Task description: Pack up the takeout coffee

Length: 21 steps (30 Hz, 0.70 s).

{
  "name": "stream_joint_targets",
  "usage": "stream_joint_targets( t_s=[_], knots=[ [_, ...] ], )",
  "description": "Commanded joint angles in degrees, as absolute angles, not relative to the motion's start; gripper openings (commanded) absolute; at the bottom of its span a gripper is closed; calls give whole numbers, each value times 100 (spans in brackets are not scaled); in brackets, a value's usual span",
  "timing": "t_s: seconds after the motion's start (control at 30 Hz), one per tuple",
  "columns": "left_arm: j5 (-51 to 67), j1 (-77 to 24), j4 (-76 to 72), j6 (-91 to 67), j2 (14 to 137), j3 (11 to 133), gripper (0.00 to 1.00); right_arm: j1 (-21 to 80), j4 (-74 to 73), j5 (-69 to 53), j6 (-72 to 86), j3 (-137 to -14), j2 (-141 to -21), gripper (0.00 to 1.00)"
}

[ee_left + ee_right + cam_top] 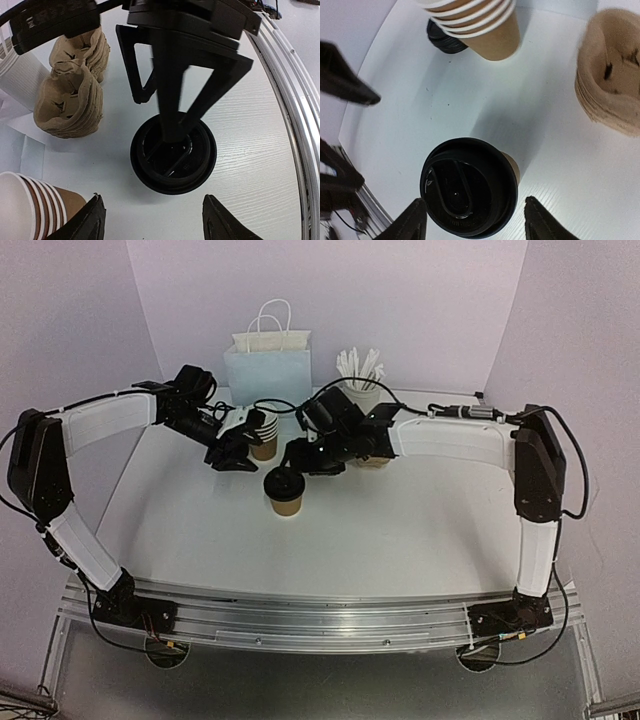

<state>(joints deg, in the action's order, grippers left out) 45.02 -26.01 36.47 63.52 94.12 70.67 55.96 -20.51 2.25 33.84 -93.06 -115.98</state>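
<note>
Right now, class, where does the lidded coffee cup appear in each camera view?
Top external: lidded coffee cup at table centre.
Left wrist: cup mid-frame, seen from above.
Right wrist: cup at bottom centre.
Shared landmark: the nested cup stack nearby.

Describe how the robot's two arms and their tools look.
Both the left arm and right arm have white covered segments, black joints and thin black cables. The left tool and right tool are matte black, with two pointed fingers each.
</note>
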Motion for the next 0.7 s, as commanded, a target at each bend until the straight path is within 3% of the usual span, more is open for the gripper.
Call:
stream_joint_targets(
  t_s=[0.0, 0.17, 0.43, 0.67],
  knots=[
    [5296, -2553, 3235, 6357, 9460, 7097, 69, 5704, -706, 44, 1466, -8379, -10800, 71],
    [5617, -2551, 2754, 6317, 9493, 6693, 74, 5704, 1815, -311, -91, -6909, -10508, 87],
    [5820, -2550, 2372, 6371, 9605, 6188, 79, 5661, 2014, -848, -1237, -7125, -11188, 90],
    [5770, -2558, 1842, 6093, 9769, 6050, 74, 5510, 2132, -1119, -1189, -7174, -11401, 90]
  ],
)
